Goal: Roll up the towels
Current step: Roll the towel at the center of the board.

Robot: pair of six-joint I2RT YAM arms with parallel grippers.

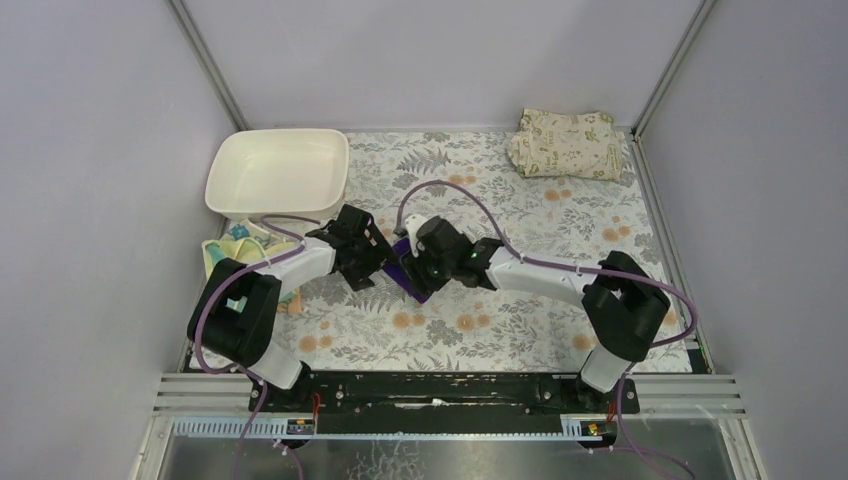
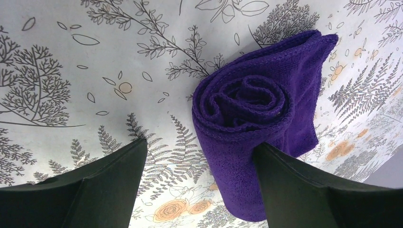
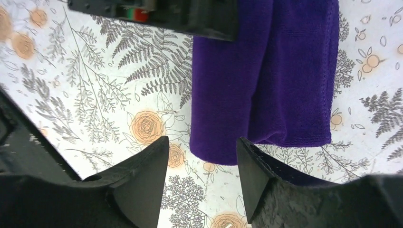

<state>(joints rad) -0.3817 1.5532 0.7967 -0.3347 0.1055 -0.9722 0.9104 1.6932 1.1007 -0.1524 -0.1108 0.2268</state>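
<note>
The dark purple towel (image 2: 247, 102) lies rolled on the flowered table cover, its spiral end facing the left wrist camera. My left gripper (image 2: 199, 175) is open, and its right finger (image 2: 304, 190) rests against the roll's side. In the right wrist view the purple towel (image 3: 261, 85) stretches away from my open right gripper (image 3: 202, 142), its near end just at the fingertips and nothing pinched. From above, both grippers (image 1: 372, 262) (image 1: 418, 268) meet over the purple towel (image 1: 412, 287). A pale yellow towel (image 1: 215, 252) with a teal print lies at the left, partly under the left arm.
A white tub (image 1: 280, 170) stands at the back left. A folded beige leaf-printed cloth (image 1: 565, 143) lies in the back right corner. Grey walls close in the table on three sides. The left gripper's body (image 3: 157, 14) shows at the top of the right wrist view.
</note>
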